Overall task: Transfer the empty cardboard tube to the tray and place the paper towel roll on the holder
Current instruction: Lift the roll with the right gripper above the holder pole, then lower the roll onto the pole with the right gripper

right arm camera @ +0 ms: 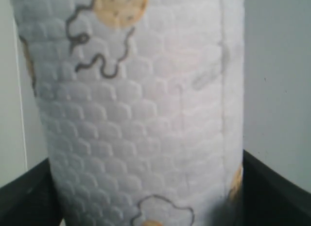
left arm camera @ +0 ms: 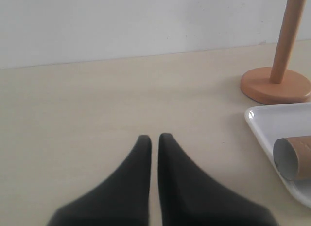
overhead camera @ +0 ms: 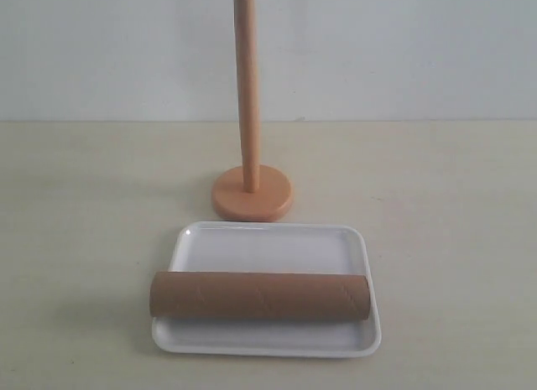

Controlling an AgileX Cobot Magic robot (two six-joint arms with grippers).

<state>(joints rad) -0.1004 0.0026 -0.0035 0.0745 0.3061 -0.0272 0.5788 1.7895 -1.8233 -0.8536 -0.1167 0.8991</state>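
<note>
The empty cardboard tube (overhead camera: 260, 296) lies on its side across the near half of the white tray (overhead camera: 268, 243), its ends reaching the side rims, so that half of the task looks done. Behind the tray stands the wooden holder (overhead camera: 247, 113), its rod bare and ready to take a roll. The left end effector (left arm camera: 154, 138) hangs low over the worktop (overhead camera: 84, 197) beside the tray, fingers pressed almost together on nothing, apparently parked clear. The right end effector (right arm camera: 148, 197) pinches the paper towel roll (right arm camera: 141, 119) between dark fingers on either flank. The roll is out of the exterior view, so presumably it is held aloft for lowering onto the rod.
</note>
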